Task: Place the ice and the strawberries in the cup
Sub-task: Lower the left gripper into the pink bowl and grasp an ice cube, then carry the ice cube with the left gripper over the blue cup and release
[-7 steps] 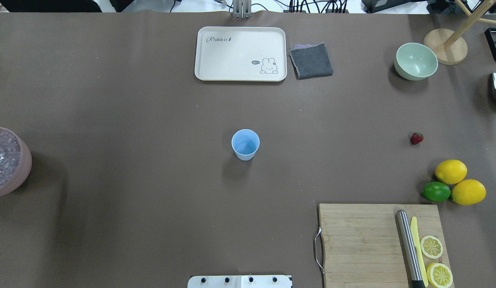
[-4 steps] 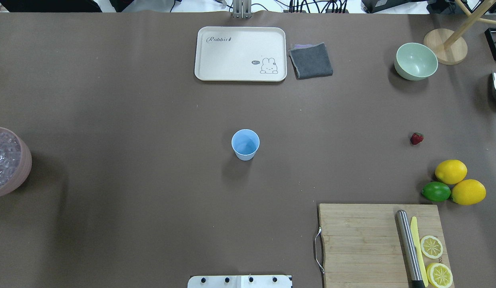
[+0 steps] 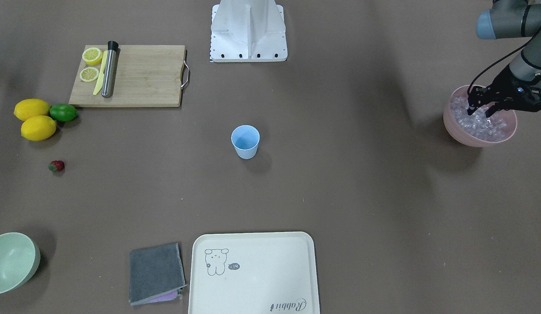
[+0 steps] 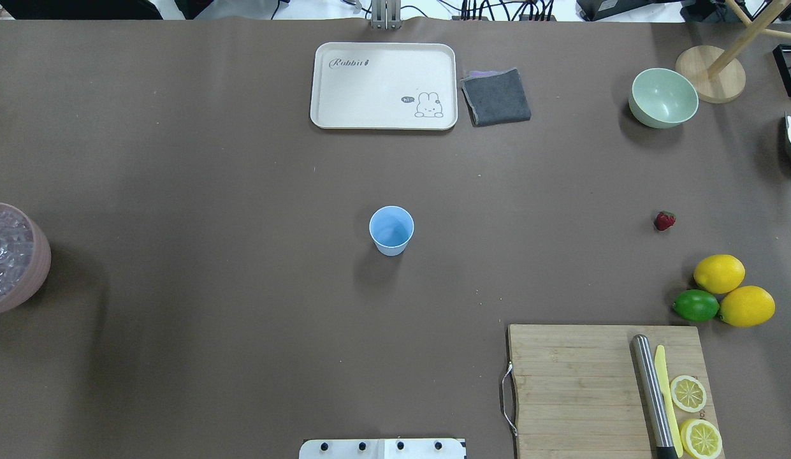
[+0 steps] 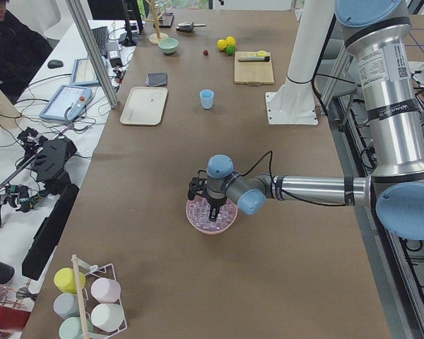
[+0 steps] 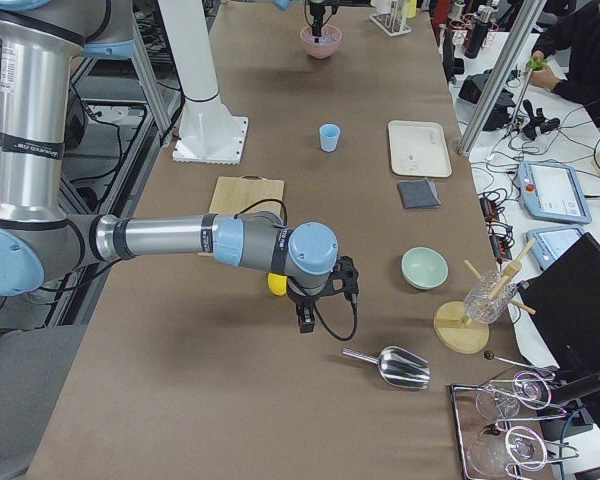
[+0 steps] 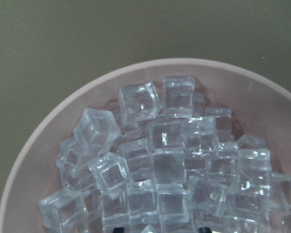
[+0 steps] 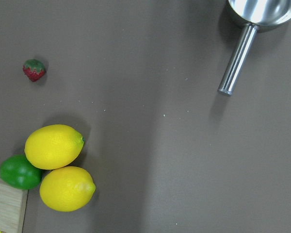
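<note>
- Pink bowl (image 3: 473, 137) of ice (image 7: 160, 160) sits way off on the robot's left; left gripper (image 3: 480, 113) hangs over the cubes, fingers spread, empty.
- Ice-grab step, I'd say: next it has to pinch one cube and carry it to the blue cup (image 3: 245, 141) in the middle.
- Strawberry (image 3: 56, 165) sits near the lemons (image 3: 38, 127); right gripper (image 6: 306, 322), open and empty.

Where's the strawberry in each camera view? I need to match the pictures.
Front-facing: strawberry far left, below the lemons.
Overhead: strawberry right side, above them.
Exterior left: strawberry far end, left of them.
Exterior right: not visible.
Left wrist: not in it.
Right wrist: strawberry upper left.
Landmark: the lemons.
</note>
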Robot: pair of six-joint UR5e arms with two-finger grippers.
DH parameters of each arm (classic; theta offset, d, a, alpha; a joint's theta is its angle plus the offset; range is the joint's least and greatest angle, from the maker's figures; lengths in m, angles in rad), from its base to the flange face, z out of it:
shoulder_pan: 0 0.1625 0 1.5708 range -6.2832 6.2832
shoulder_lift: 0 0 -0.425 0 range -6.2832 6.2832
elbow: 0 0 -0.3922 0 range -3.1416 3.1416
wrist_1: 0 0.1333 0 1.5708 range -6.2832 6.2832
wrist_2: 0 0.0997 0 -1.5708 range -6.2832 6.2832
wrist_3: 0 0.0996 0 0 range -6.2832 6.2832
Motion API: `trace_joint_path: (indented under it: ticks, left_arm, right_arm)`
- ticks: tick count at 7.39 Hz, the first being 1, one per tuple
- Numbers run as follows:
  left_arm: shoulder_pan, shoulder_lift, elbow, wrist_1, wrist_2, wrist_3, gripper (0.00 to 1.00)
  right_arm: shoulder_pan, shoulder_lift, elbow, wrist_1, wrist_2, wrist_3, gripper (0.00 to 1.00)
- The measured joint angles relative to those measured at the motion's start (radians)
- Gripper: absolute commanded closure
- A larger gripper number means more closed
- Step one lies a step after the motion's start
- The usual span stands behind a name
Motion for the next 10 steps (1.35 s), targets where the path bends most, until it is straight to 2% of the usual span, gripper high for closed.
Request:
trace_joint_path:
  ticks: [5,7,8,10]
  left_arm:
    - [-0.01,0.013,-0.024,0.008,-0.013,0.001,1.0]
    - [-0.03,0.017,-0.059,0.03,-0.072,0.003,1.0]
    - [-0.05,0.016,-0.086,0.064,-0.106,0.003,1.0]
    - [-0.076,-0.056,-0.184,0.267,-0.13,0.004,1.0]
  right_arm:
    - [0.0,-0.032,0.039,-0.008,0.011,0.002,0.0]
    - [0.0,-0.039,0.044,-0.008,0.012,0.002,0.0]
    - [0.0,-0.039,0.044,-0.007,0.012,0.002,0.0]
    - [0.0,-0.039,0.044,-0.002,0.012,0.002,0.0]
